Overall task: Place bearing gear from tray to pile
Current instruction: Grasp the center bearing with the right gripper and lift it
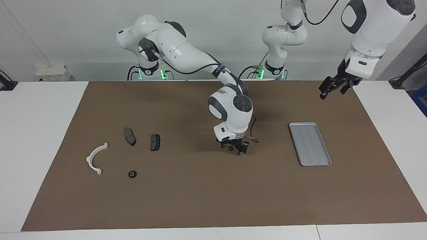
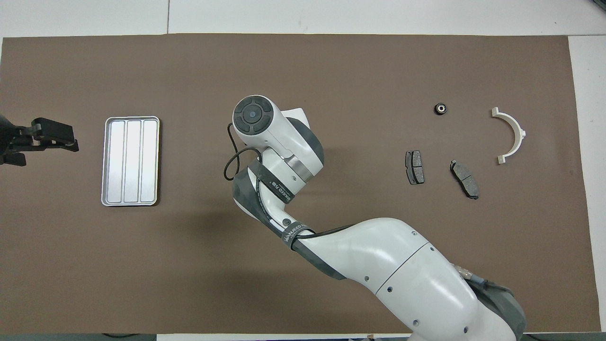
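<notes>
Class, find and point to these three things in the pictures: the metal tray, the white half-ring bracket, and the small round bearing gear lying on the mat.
tray (image 1: pixel 310 144): facing view, on its ribbed floor.
white half-ring bracket (image 1: pixel 92 155): facing view, on the middle of its arc.
bearing gear (image 2: pixel 441 108): overhead view, on its round body.
</notes>
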